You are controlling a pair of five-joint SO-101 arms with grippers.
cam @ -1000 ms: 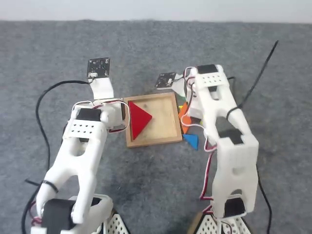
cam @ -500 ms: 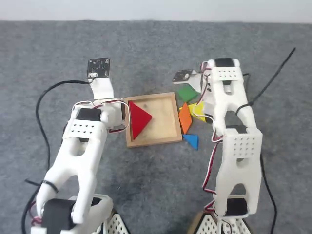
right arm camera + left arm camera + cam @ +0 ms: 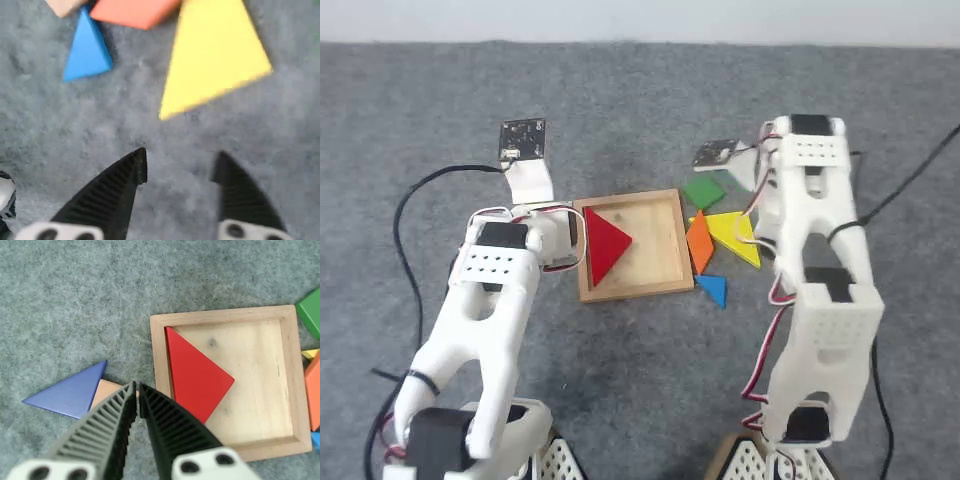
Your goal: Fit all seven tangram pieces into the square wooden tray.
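With its reach as twelve o'clock, the left gripper (image 3: pixel 136 386), jaws nearly together and holding nothing, has its tips at a pale tan piece (image 3: pixel 106 390). This piece touches a dark blue triangle (image 3: pixel 70 392) at nine o'clock. At three o'clock, a square wooden tray (image 3: pixel 215 317) on grey carpet (image 3: pixel 75 300) holds a red triangle (image 3: pixel 196 374).

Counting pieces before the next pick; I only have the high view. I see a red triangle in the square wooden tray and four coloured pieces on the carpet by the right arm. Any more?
Observer: Yes. A dark blue triangular piece lies on the grey carpet, outside the square wooden tray, on the left arm's side.
Operator: Six. The seventh?
Observer: A tan flat piece lies against that blue triangle, partly covered by the left gripper; I cannot tell its shape.
Operator: Left gripper holding anything?
Observer: No. It is shut, with nothing seen in it.
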